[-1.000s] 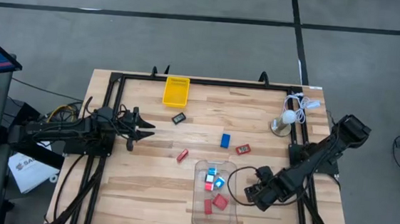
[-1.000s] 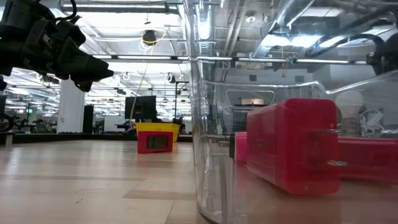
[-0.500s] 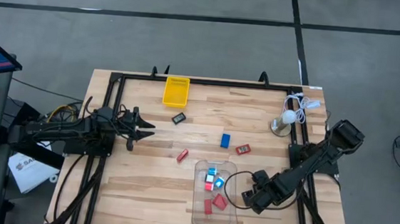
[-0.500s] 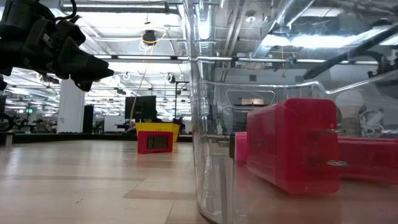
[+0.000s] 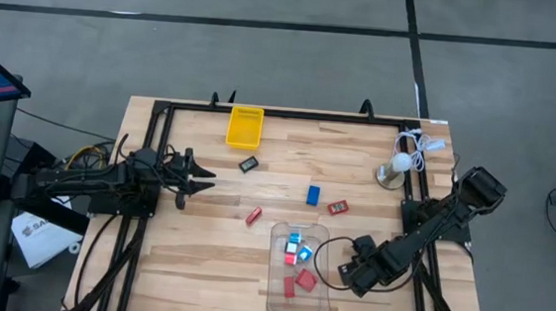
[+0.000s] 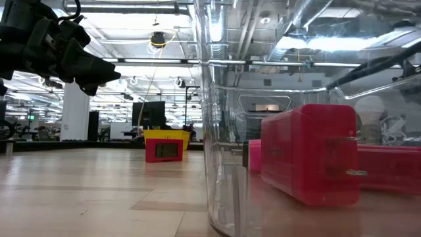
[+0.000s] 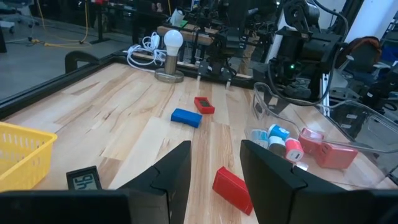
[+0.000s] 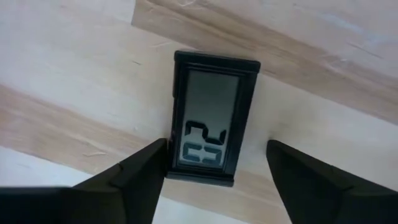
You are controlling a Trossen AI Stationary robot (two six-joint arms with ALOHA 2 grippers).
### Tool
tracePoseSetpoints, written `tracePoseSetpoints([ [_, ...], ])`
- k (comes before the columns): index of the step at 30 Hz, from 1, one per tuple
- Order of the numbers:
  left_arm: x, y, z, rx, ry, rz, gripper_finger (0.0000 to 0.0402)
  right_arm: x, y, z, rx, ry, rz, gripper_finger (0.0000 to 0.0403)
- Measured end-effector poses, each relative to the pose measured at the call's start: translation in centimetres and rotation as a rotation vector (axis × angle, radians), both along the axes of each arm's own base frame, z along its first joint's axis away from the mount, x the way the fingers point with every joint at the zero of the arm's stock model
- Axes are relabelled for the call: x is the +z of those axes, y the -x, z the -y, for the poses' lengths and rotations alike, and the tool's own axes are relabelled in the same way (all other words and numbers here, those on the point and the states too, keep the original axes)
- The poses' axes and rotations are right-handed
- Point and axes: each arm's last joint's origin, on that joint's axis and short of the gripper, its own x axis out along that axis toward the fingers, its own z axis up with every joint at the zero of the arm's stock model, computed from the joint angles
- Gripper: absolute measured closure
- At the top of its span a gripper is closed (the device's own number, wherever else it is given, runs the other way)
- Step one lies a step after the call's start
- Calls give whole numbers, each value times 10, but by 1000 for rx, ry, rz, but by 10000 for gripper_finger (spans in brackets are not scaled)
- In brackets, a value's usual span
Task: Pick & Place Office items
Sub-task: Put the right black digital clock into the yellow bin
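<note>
The right arm reaches from the table's right edge, folded low, its wrist bent down over the boards just beside the clear plastic bin (image 5: 298, 273); the right gripper (image 8: 214, 163) points straight down, jaws apart, one finger (image 8: 134, 174) on each side of a small black clock with a pale digit display (image 8: 213, 118); the clock lies flat on the wood, its near end between the fingertips, the left finger close against its edge, the other standing well off it; no grip shows. The left arm lies level over the table's left side, the left gripper (image 7: 211, 168) aimed across the boards, jaws partly open on nothing; ahead of them lies a red block (image 7: 233, 190), farther on a blue block (image 7: 186, 117) and a second red piece (image 7: 204, 104), with a black clock (image 7: 81, 180) and the yellow tray (image 7: 22, 149) off to one side.

Only the right wrist view shows the clock under that gripper; from above the gripper's body (image 5: 360, 269) covers it. The high view and the left wrist view each give the bin's contents together: red blocks (image 5: 306, 280) and white-and-cyan bits (image 5: 294, 240). The low view looks through the bin wall (image 6: 220, 131) at a red block (image 6: 309, 155), the left gripper hanging high at one side; the right arm shows only as a dark bar there.
</note>
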Motion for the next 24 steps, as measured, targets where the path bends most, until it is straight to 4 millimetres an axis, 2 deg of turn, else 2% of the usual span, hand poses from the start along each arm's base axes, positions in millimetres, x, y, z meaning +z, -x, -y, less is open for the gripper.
tracePoseSetpoints([
  [5, 0, 0, 0, 0, 0, -1, 266, 0, 1, 1, -6, 5, -5, 171],
  [12, 0, 0, 0, 0, 0, -1, 266, 0, 0, 1, 7, 13, 5, 264],
  [20, 0, 0, 0, 0, 0, -1, 266, 1, 3, -3, 18, 38, 36, 264],
  [24, 0, 0, 0, 0, 0, -1, 266, 15, 1, -7, 20, 92, 59, 264],
])
